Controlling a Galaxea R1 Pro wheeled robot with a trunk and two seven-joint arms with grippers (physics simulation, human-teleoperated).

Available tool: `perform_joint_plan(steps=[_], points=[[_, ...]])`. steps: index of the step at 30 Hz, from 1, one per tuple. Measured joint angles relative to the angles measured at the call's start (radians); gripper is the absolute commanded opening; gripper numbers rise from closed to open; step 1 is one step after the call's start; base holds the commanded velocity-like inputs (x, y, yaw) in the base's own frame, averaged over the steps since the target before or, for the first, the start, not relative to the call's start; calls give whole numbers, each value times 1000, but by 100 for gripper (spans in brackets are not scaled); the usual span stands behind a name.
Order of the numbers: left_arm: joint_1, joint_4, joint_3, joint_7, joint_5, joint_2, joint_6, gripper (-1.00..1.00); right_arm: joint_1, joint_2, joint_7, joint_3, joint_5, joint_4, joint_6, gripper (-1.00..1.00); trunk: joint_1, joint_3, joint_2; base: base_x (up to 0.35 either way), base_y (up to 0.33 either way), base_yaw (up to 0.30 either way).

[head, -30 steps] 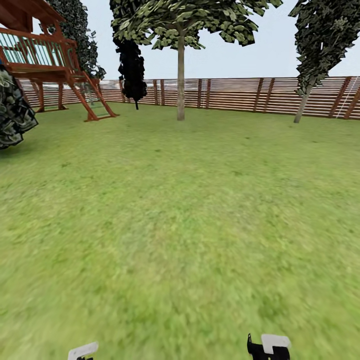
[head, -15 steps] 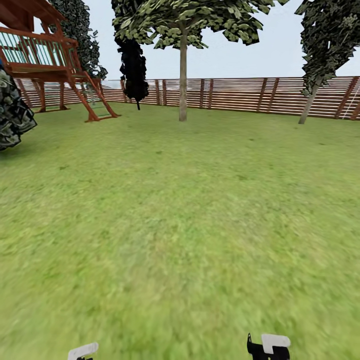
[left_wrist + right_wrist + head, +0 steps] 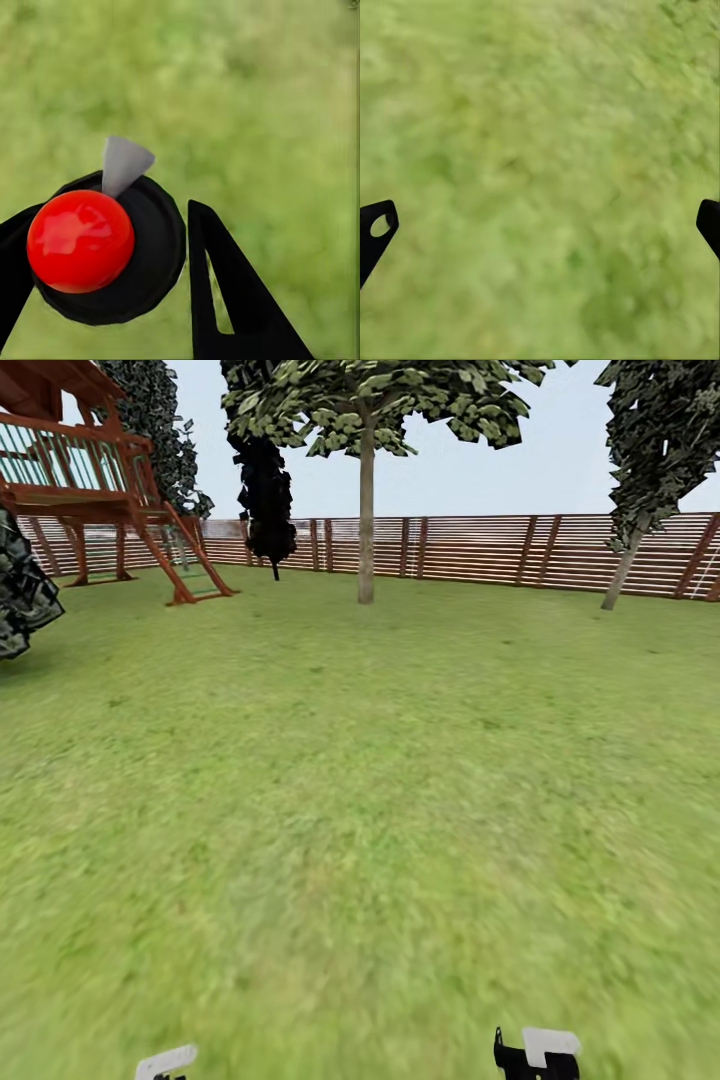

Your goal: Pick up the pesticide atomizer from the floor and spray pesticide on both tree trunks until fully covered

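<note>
Head view. A wide green lawn (image 3: 360,810) filled most of the frame, closed along the back by a brown slatted wooden fence (image 3: 480,550). A tall tree (image 3: 372,400) stood at upper centre, its straight pale trunk (image 3: 366,520) rising from the grass just before the fence. A second tree (image 3: 660,430) stood at the upper right edge, its thinner trunk (image 3: 622,572) leaning. A narrow dark conifer (image 3: 265,490) stood left of the centre tree. A red-brown wooden play structure (image 3: 95,470) with a ladder occupied the upper left corner; part of a dark leafy bush (image 3: 22,595) showed at the left edge. At the bottom edge, a small white part of the left arm (image 3: 165,1062) appeared lower left, and a black-and-white part of the right arm (image 3: 538,1052) lower right.

Left wrist view. The left gripper (image 3: 112,270) held the pesticide atomizer (image 3: 105,244): a round black body with a glossy red ball on top and a grey wedge-shaped nozzle (image 3: 122,163) pointing toward the upper part of the frame. One black finger (image 3: 232,300) sat just beside the body at lower right, the other at the lower left edge, the jaws pinching the body between them. Blurred grass lay behind.

Right wrist view. The right gripper (image 3: 540,232) had its jaws spread wide, with one black fingertip (image 3: 375,229) at the left edge and the other at the right edge, nothing between them but blurred grass (image 3: 540,150).
</note>
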Motion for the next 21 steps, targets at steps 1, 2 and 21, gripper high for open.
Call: perform_joint_plan(steps=[1, 2, 21], points=[[0, 0, 0, 0, 0, 0, 0, -100, 0, 0, 0, 0, 0, 0, 0, 100, 0, 0, 0, 337, 0, 0], [0, 0, 0, 0, 0, 0, 0, -100, 0, -1, 0, 0, 0, 0, 0, 100, 0, 0, 0, 337, 0, 0], [0, -1, 0, 0, 0, 0, 0, -100, 0, 0, 0, 0, 0, 0, 0, 100, 0, 0, 0, 337, 0, 0]])
